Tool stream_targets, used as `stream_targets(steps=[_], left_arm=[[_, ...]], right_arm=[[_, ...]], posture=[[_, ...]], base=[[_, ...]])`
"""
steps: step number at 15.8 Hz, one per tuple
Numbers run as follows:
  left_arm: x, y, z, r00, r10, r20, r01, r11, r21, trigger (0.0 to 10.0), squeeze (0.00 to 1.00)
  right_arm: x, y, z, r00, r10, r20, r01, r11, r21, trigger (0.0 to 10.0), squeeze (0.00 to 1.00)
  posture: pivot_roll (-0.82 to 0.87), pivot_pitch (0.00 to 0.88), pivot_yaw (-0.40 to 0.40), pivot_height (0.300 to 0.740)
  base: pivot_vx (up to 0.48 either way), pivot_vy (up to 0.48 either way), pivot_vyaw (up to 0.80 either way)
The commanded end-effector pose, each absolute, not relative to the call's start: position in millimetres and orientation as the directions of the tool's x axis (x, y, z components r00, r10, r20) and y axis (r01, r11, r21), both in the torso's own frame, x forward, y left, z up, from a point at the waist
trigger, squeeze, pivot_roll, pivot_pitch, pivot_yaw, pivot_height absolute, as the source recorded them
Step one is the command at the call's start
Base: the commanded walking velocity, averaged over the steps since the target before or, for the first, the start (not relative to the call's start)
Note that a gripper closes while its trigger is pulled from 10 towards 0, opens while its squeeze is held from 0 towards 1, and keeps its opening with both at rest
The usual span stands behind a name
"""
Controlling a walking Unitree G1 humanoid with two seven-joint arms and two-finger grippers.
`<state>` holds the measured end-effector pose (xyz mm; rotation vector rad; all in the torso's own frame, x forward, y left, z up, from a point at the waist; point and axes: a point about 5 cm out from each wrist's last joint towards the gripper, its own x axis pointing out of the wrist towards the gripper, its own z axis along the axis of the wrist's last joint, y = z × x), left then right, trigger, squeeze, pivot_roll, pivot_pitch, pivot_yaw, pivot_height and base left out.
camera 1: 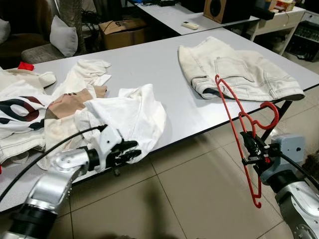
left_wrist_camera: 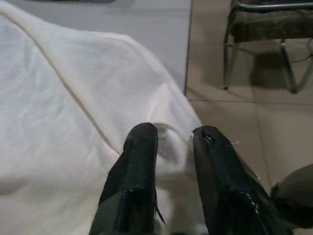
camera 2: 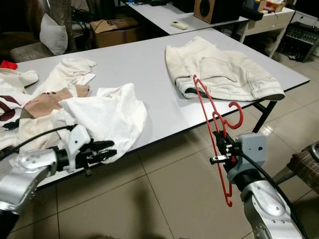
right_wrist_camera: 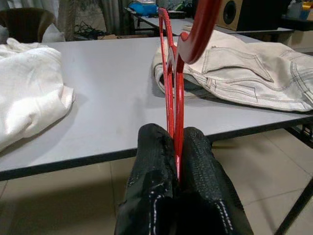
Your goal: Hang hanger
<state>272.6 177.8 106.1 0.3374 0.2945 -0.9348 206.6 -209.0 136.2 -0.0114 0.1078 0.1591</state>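
Nearest the camera, the right gripper is clenched on a thin red plastic clothes hanger, held in the air over the tiled floor just off the near edge of the grey rectangular table. In the right wrist view the hanger's bar runs straight between the two black fingers, pinched there, with its hook curving above them. The hanger stands nearly upright, its upper end rising in front of the table's near edge.

On the table's right end lie pale cream denim shorts, folded flat. The left gripper sits at the table's near edge, its fingers a little apart around a fold of a crumpled white cotton garment. More rumpled white and tan clothes lie toward the table's left end.
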Motion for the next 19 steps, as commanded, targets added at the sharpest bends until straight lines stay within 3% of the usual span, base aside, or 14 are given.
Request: stream_targets(steps=[1, 2, 3, 5, 9, 14, 18, 19], left_arm=[[273.6, 175.5, 102.8, 0.58, -0.71, -0.4, 0.811, 0.551, 0.198, 10.0, 0.47], [272.0, 174.4, 101.5, 0.586, -0.707, -0.396, 0.807, 0.556, 0.201, 4.5, 0.23], [271.9, 174.9, 101.7, 0.59, -0.709, -0.387, 0.803, 0.565, 0.189, 0.0, 0.05], [265.1, 176.0, 97.7, 0.556, -0.719, -0.417, 0.825, 0.537, 0.175, 0.0, 0.0], [262.7, 184.5, 97.8, 0.604, -0.672, -0.43, 0.793, 0.562, 0.236, 0.0, 0.0], [271.0, 166.8, 112.8, 0.615, -0.729, -0.301, 0.784, 0.606, 0.135, 0.0, 0.0], [305.9, 157.9, 166.8, 0.52, -0.824, -0.223, 0.854, 0.507, 0.12, 0.0, 0.0], [331.3, 148.4, 219.0, 0.486, -0.87, -0.082, 0.871, 0.476, 0.119, 0.0, 0.0]], right_arm=[[202.5, -214.0, 140.1, 0.982, 0.152, -0.117, -0.154, 0.988, -0.015, 10.0, 0.0], [197.5, -214.2, 145.0, 0.981, 0.16, -0.114, -0.162, 0.987, -0.014, 10.0, 0.0], [196.4, -213.1, 148.3, 0.98, 0.166, -0.106, -0.167, 0.986, -0.003, 10.0, 0.0], [195.5, -209.0, 141.0, 0.972, 0.191, -0.134, -0.193, 0.981, -0.001, 10.0, 0.0], [209.3, -208.1, 140.4, 0.98, 0.168, -0.104, -0.168, 0.986, 0.016, 10.0, 0.0], [198.2, -228.1, 140.4, 0.99, 0.082, -0.116, -0.083, 0.997, -0.001, 10.0, 0.0], [202.3, -223.7, 141.0, 0.992, 0.069, -0.101, -0.068, 0.998, 0.012, 10.0, 0.0], [202.6, -225.9, 142.3, 0.995, 0.047, -0.087, -0.045, 0.999, 0.021, 10.0, 0.0]], posture=[[-0.21, 0.0, 0.002, 0.74], [-0.21, 0.0, -0.005, 0.74], [-0.21, 0.0, -0.012, 0.74], [-0.19, 0.0, -0.021, 0.74], [-0.16, 0.0, -0.009, 0.74], [-0.18, 0.0, 0.017, 0.74], [-0.19, 0.0, 0.044, 0.74], [-0.19, 0.0, 0.059, 0.74]], base=[[0.0, 0.0, 0.0], [0.0, 0.0, 0.0], [0.0, 0.0, 0.0], [0.0, 0.0, 0.0], [0.0, 0.0, 0.0], [0.0, 0.0, 0.0], [0.0, 0.0, 0.0], [0.0, 0.0, 0.0]])
